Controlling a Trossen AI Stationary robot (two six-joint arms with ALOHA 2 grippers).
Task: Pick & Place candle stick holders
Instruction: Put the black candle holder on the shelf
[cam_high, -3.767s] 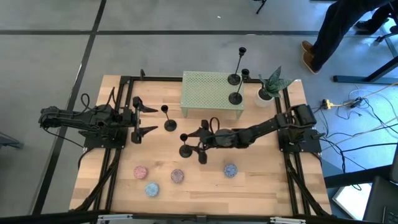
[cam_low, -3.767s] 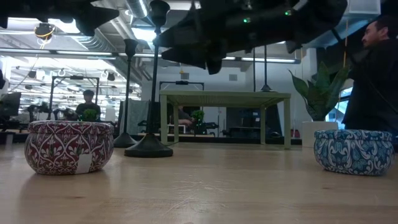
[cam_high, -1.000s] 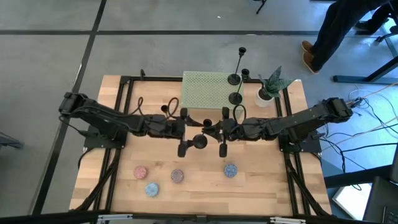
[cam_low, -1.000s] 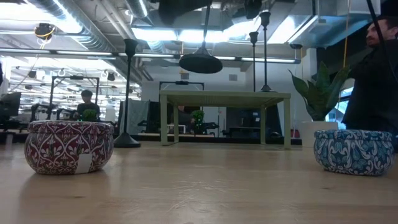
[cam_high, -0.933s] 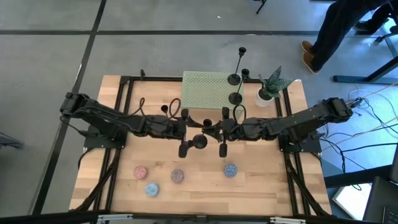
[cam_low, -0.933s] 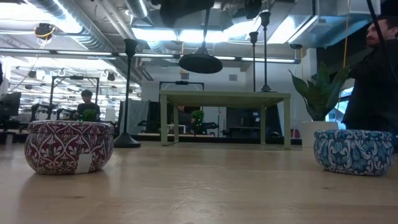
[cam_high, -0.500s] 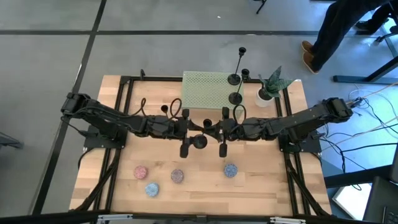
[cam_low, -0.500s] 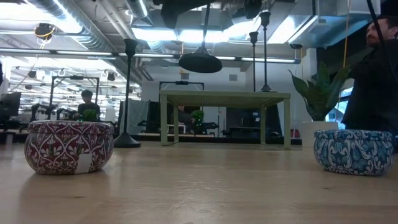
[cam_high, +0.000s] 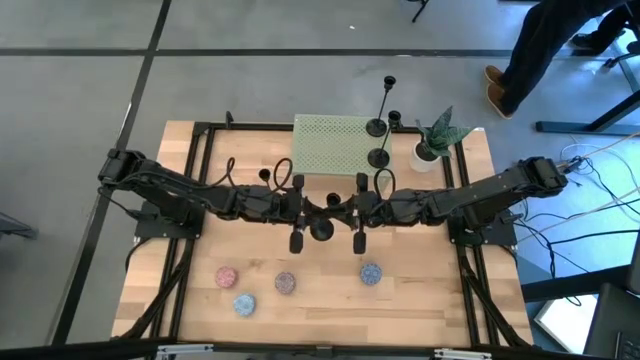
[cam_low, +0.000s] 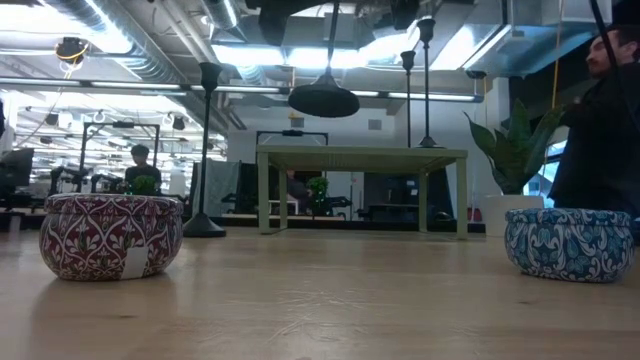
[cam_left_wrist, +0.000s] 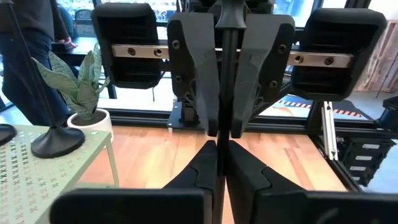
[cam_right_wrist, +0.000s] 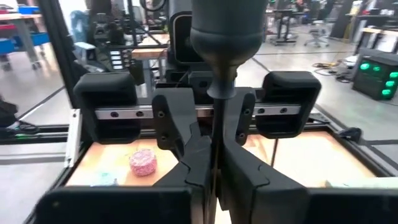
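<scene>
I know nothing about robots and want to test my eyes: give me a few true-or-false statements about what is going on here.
1. The left gripper and the right gripper are both shut on one candle stick holder. True.
2. That holder stands on the table. False: its base hangs in the air above it.
3. Two other holders stand on the green rack. True.
4. The potted plant sits at the table's middle. False: it is near the far right corner, beside the rack.
</scene>
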